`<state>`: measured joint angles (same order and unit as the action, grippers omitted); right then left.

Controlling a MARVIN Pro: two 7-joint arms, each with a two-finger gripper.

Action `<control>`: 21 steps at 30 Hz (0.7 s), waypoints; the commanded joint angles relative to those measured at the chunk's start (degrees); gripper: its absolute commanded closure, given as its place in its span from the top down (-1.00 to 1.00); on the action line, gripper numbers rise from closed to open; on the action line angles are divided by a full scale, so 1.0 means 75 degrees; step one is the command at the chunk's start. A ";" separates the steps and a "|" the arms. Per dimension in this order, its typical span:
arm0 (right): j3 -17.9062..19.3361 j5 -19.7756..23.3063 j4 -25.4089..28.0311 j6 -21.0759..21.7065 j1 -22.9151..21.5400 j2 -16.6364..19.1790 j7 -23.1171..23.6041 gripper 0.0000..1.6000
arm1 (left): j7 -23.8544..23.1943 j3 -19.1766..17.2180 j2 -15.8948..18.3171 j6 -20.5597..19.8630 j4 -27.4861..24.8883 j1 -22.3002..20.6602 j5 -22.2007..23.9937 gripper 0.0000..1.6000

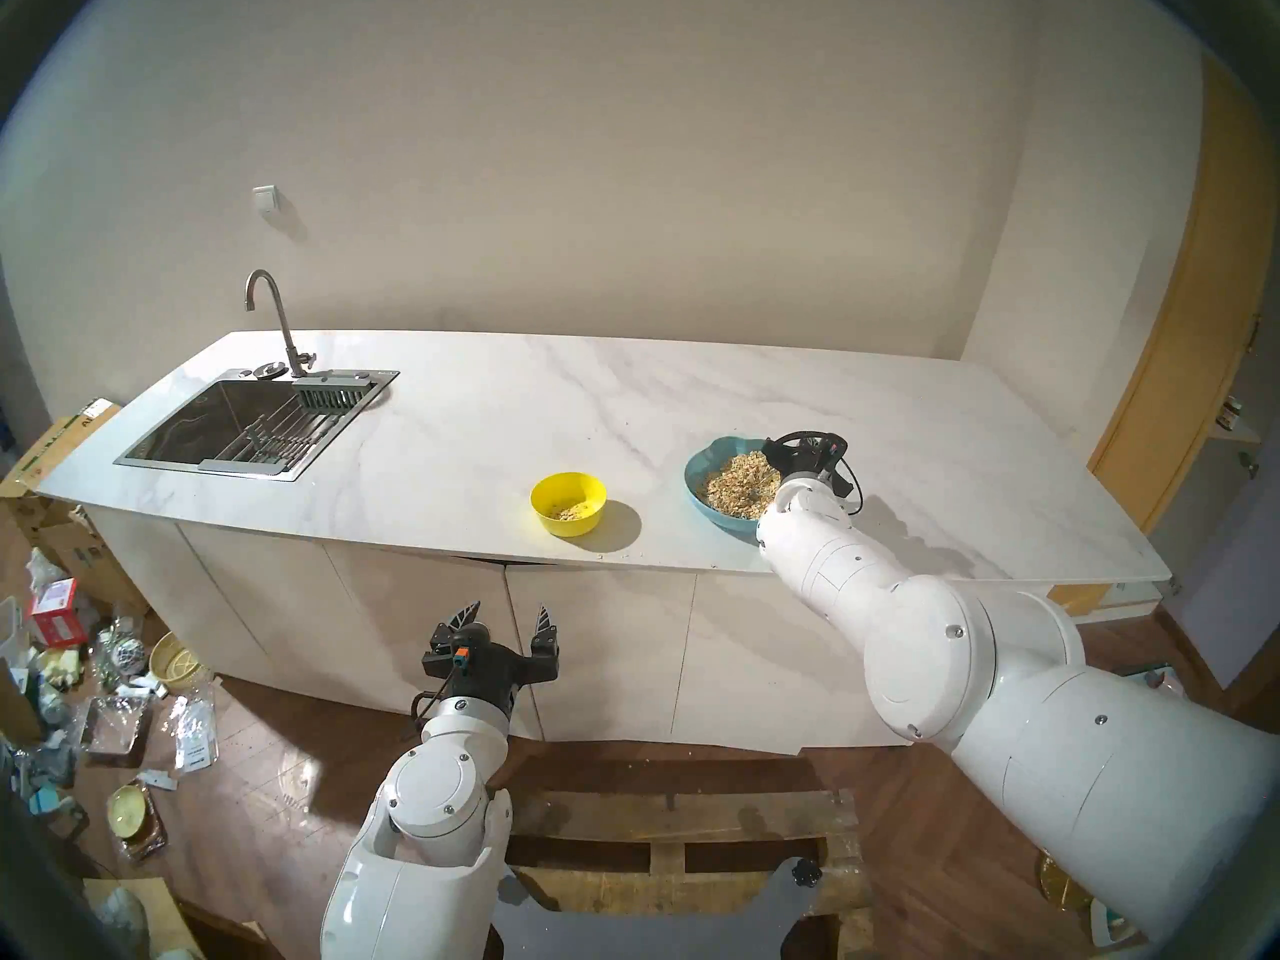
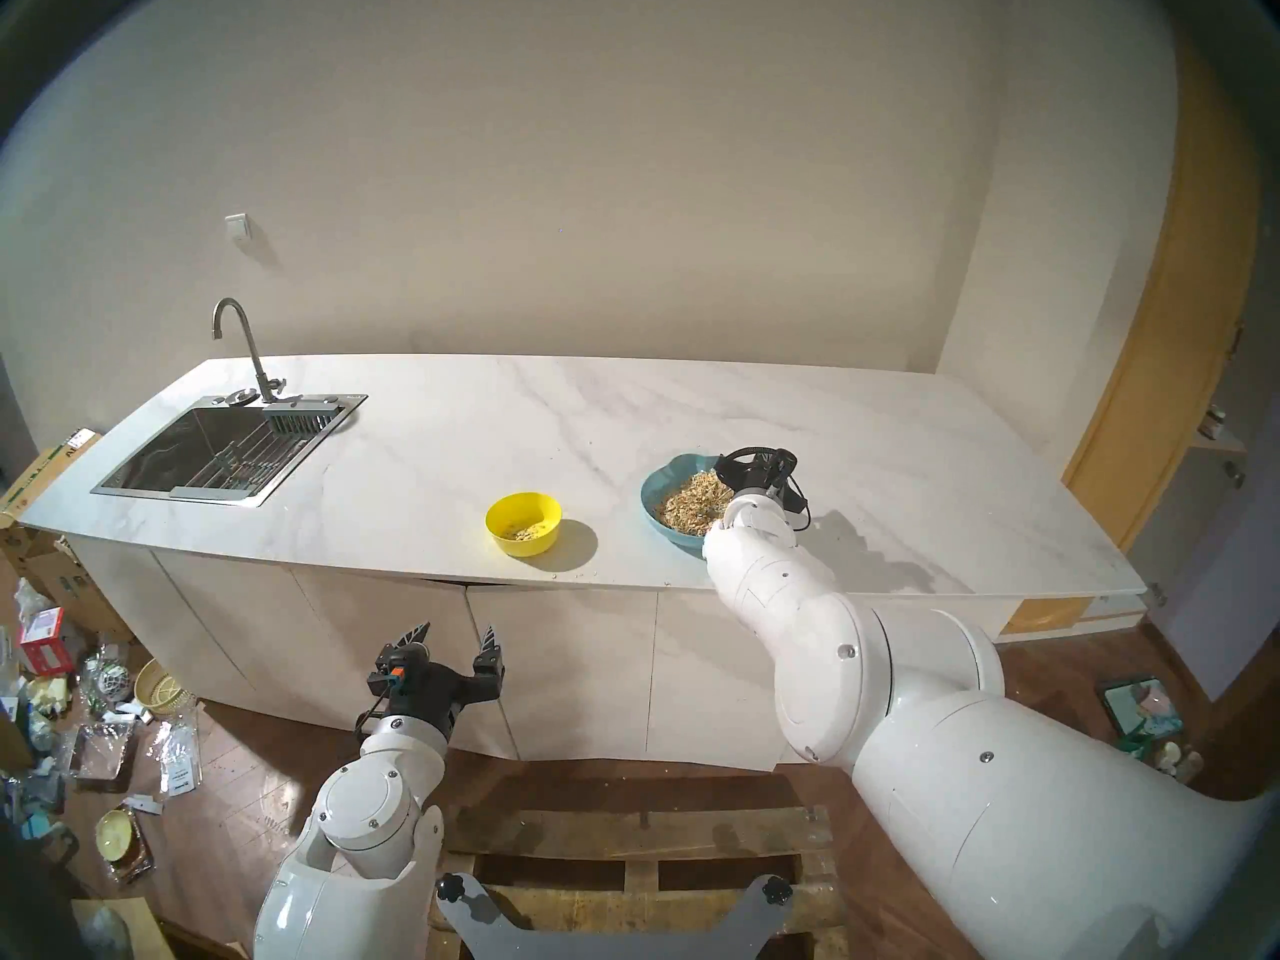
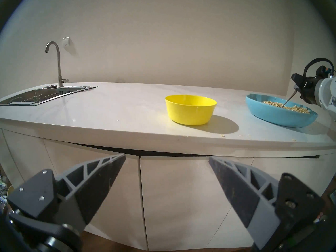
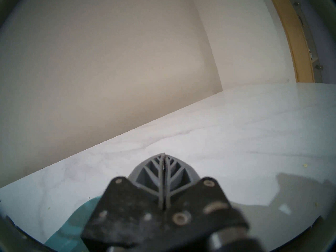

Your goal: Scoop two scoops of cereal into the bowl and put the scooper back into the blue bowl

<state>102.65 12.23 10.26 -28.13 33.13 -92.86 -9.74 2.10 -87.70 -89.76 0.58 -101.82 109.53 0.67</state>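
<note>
Two arms share the job unevenly: the left tool [image 1: 500,620] hangs nearest, in front of the cabinet doors below the desk's front edge, its fingers spread wide and holding nothing. On the desk [image 1: 485,397], close to the front edge and about midway along, sits the bowl [image 1: 568,503] with a thin scatter of flakes in its bottom. Farther right along that edge, the blue bowl [image 1: 699,468] holds the heap of cereal [image 1: 735,489], and a few crumbs lie on the desk in front of it. The right tool [image 4: 164,162] hovers over the blue bowl's right side, fingers pressed together on the scooper [image 3: 288,102], whose handle slants down into the flakes; its head is buried or hidden. I judge another scoop is being loaded. The risk lies in the carry between the bowls: the grip is on a thin, smooth handle, so the scooper could twist in the pinch and tip flakes onto the desk. Digging hard could also push the shallow blue bowl toward the nearby front edge.
</note>
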 commanded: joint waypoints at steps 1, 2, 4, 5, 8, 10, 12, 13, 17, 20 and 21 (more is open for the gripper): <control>0.0008 0.0032 0.0102 0.0089 -0.0295 -0.0133 0.0012 -1.00 | -0.0029 0.0015 -0.0002 0.0046 -0.0201 -0.0043 0.0019 1.00; -0.0021 -0.0008 0.0074 0.0158 -0.0317 -0.0136 -0.0023 -1.00 | -0.0029 0.0015 -0.0002 0.0046 -0.0201 -0.0042 0.0019 1.00; 0.0100 0.0124 0.0075 0.0213 -0.0339 -0.0183 0.0000 -1.00 | -0.0029 0.0015 -0.0002 0.0046 -0.0201 -0.0043 0.0019 1.00; 0.0131 0.0148 0.0077 0.0241 -0.0349 -0.0195 -0.0020 -1.00 | -0.0029 0.0015 -0.0002 0.0046 -0.0201 -0.0042 0.0019 1.00; 0.0343 0.0289 0.0101 0.0345 -0.0378 -0.0233 0.0030 -1.00 | -0.0029 0.0015 -0.0002 0.0046 -0.0201 -0.0042 0.0019 1.00; 0.0456 0.0356 0.0143 0.0395 -0.0377 -0.0257 0.0075 -1.00 | -0.0029 0.0015 -0.0002 0.0046 -0.0201 -0.0042 0.0019 1.00; 0.0517 0.0428 0.0153 0.0408 -0.0384 -0.0274 0.0081 -1.00 | -0.0029 0.0015 -0.0002 0.0047 -0.0200 -0.0043 0.0019 1.00; 0.0517 0.0428 0.0153 0.0408 -0.0384 -0.0274 0.0081 -1.00 | -0.0029 0.0015 -0.0002 0.0047 -0.0200 -0.0043 0.0019 1.00; 0.0791 0.0552 0.0189 0.0487 -0.0407 -0.0308 0.0149 -1.00 | -0.0029 0.0015 -0.0002 0.0047 -0.0199 -0.0043 0.0019 1.00; 0.0887 0.0617 0.0234 0.0454 -0.0372 -0.0320 0.0246 -1.00 | -0.0029 0.0015 -0.0002 0.0047 -0.0200 -0.0043 0.0019 1.00; 0.0909 0.0641 0.0249 0.0453 -0.0357 -0.0320 0.0298 -1.00 | -0.0029 0.0015 -0.0002 0.0047 -0.0200 -0.0043 0.0019 1.00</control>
<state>108.84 16.10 10.39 -24.57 31.99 -94.73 -9.22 2.10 -87.70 -89.76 0.58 -101.82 109.53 0.67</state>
